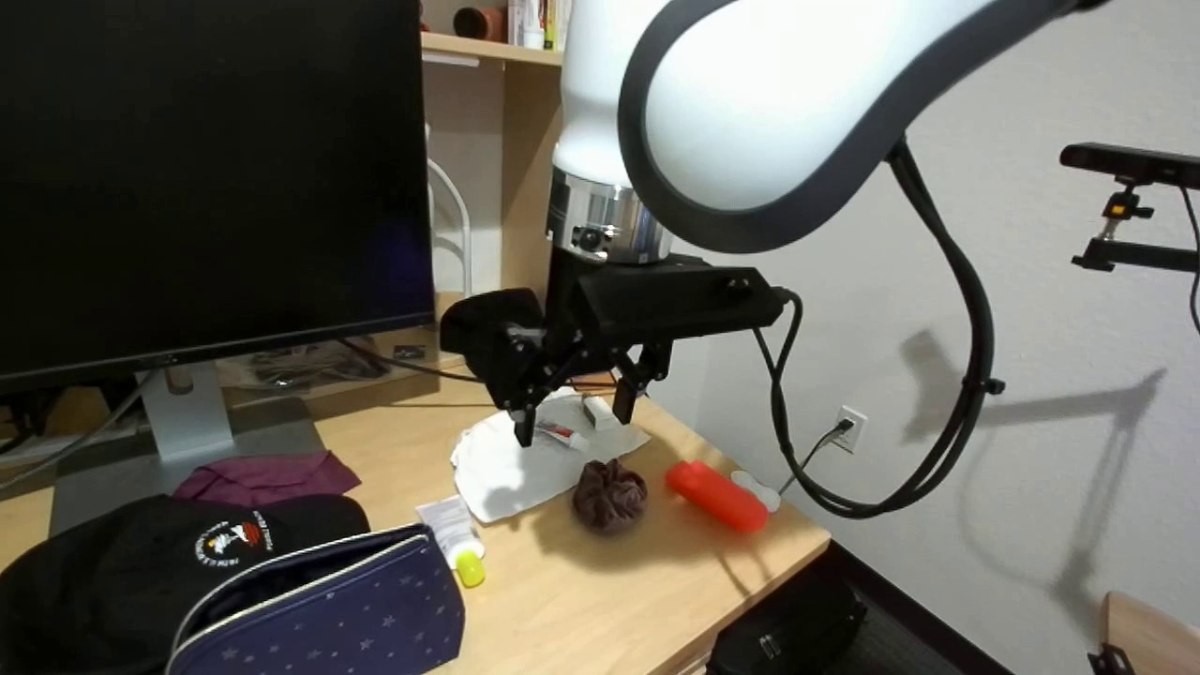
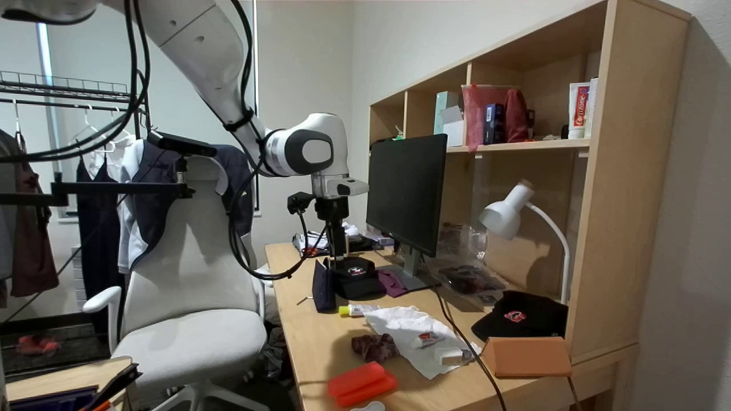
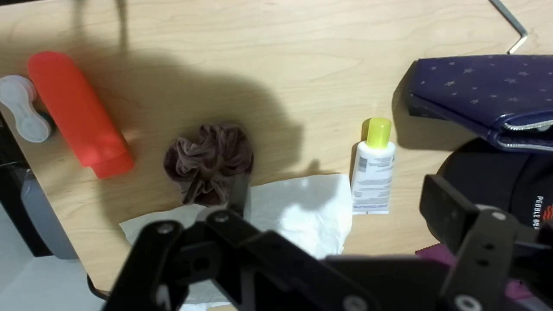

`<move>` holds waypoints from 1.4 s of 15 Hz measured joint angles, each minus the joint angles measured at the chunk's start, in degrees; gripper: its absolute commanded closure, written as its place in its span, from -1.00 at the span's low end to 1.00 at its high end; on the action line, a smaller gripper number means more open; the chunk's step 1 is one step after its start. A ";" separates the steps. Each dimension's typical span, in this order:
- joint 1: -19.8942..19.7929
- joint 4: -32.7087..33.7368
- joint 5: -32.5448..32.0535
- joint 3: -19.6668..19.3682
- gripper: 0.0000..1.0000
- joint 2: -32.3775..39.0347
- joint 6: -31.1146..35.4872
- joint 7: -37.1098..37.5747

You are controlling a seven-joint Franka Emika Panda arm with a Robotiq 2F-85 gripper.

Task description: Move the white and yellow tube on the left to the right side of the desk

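The white and yellow tube (image 3: 372, 179) lies flat on the desk (image 3: 302, 56), its yellow cap toward the top of the wrist view. It also shows in both exterior views (image 1: 452, 530) (image 2: 364, 309). It lies beside a white paper sheet, near the navy pouch. My gripper (image 1: 574, 419) is open and empty, in the air above the desk (image 1: 562, 614). In the wrist view the gripper (image 3: 341, 196) has its fingers wide apart, with the tube seen between them, farther down. In an exterior view the gripper (image 2: 338, 245) appears edge-on, its fingers hard to make out.
A navy star pouch (image 3: 479, 86) and black cap (image 1: 187, 553) are near the tube. The paper sheet (image 3: 302, 207) holds a small tube (image 2: 426, 339) and white box (image 2: 449, 356). A scrunchie (image 3: 209, 162) and red cylinder (image 3: 80, 112) lie on the desk. A monitor (image 1: 216, 187) stands behind.
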 measured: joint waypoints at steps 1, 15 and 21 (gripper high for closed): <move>0.07 0.00 0.00 0.00 -1.00 0.02 0.00 0.00; 5.96 0.95 -1.58 -2.06 -1.00 15.51 15.13 -0.63; 8.11 6.41 -1.58 -3.46 -1.00 21.73 15.20 -2.68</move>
